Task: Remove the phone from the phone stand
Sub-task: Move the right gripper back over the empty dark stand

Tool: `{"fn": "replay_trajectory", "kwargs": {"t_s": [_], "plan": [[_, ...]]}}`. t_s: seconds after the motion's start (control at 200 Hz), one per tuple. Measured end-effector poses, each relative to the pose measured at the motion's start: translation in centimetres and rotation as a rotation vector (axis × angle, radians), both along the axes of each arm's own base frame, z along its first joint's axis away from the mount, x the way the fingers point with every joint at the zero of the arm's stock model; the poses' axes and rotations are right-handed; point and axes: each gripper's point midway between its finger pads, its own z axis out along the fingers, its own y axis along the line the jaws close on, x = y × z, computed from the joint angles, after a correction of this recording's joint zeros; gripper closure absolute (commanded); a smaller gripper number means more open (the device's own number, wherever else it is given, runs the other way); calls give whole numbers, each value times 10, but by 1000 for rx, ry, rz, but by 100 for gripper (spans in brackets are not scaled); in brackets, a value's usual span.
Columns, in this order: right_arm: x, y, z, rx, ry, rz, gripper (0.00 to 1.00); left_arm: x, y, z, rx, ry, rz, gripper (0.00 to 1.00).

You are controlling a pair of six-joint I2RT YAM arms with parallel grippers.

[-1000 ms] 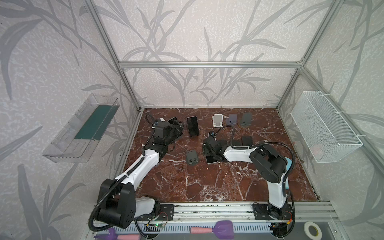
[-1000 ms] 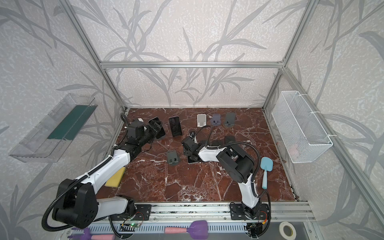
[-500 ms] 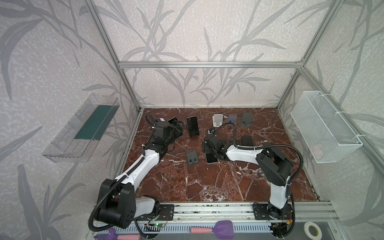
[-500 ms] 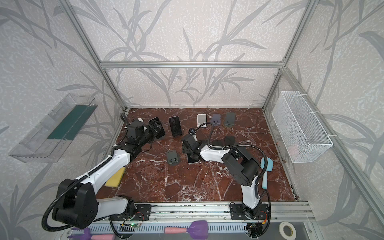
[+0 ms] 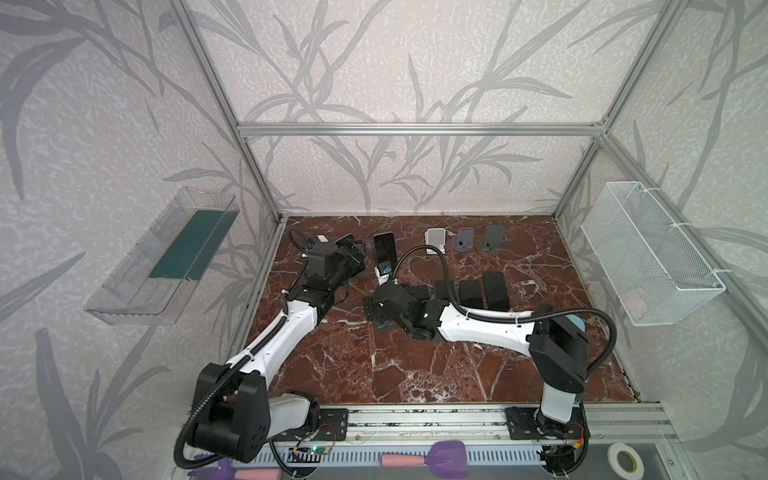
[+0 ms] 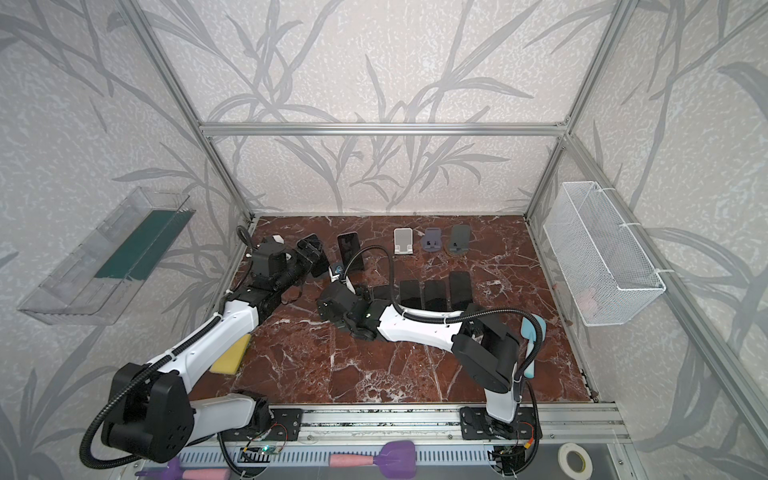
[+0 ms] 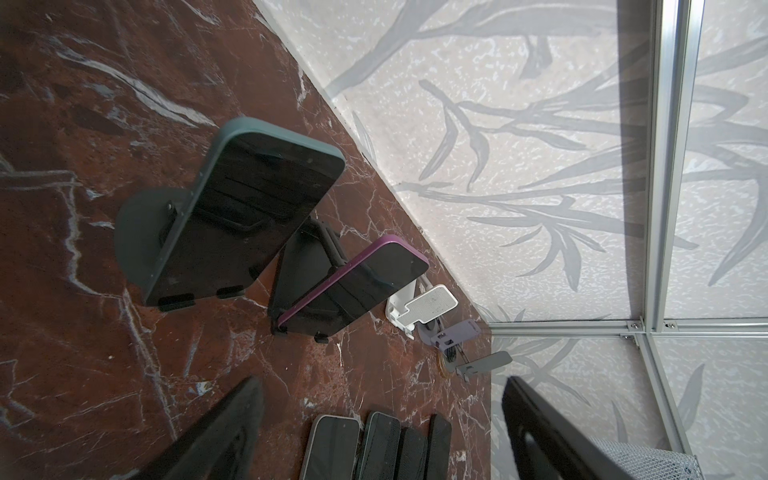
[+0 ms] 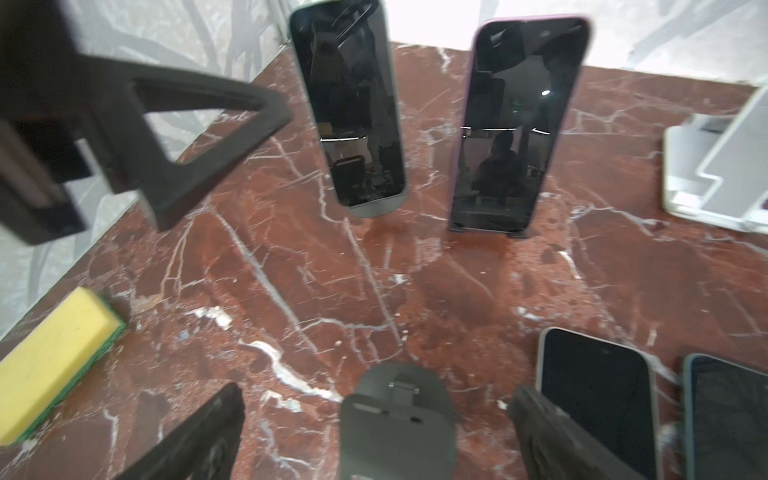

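Phones numbered six by our count. Four flat phones [image 6: 435,295] lay screen-up in a row on the marble table [image 8: 415,282], just beside the right gripper [image 8: 374,395], the white-cased one closest to its finger. Two were yet to be lifted: a teal-cased phone [image 7: 245,216] leaned on a round-based dark stand [image 7: 137,232] just ahead of the left gripper [image 7: 380,382], and a purple-cased phone [image 7: 361,282] leaned on a black stand [image 7: 299,266] beside it, a little farther from that gripper. Stands came to six as well, so four stood empty: a white stand [image 7: 432,303], a lavender stand [image 7: 453,334] and a grey stand [image 7: 484,360] lined up beyond the purple-cased phone, and a dark grey stand [image 8: 395,440] directly below the right gripper, between its fingers. We judged the work about two-thirds done, with two removals left. The right gripper was spread wide and gripped nothing. The left gripper's fingers also stood apart and empty, pointed toward the two propped phones. We took the teal-cased phone, being nearer, as the likely next pick, though neither gripper touched it.
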Motion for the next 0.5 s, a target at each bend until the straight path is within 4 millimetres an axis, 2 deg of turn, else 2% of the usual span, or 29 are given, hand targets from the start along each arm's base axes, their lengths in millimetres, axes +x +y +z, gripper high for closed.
{"fn": "replay_trajectory", "kwargs": {"t_s": [0.14,0.22,0.3,0.5], "plan": [[4,10,-29,-34,38,-16,1,0,0,1,0,-3,2,10],[4,8,-50,-73,66,-29,1,0,0,1,0,-4,2,9],[3,4,-64,-102,85,-40,0,0,0,1,0,-3,2,10],[2,3,-66,-98,94,-47,21,0,0,1,-2,-3,-1,9]]}}
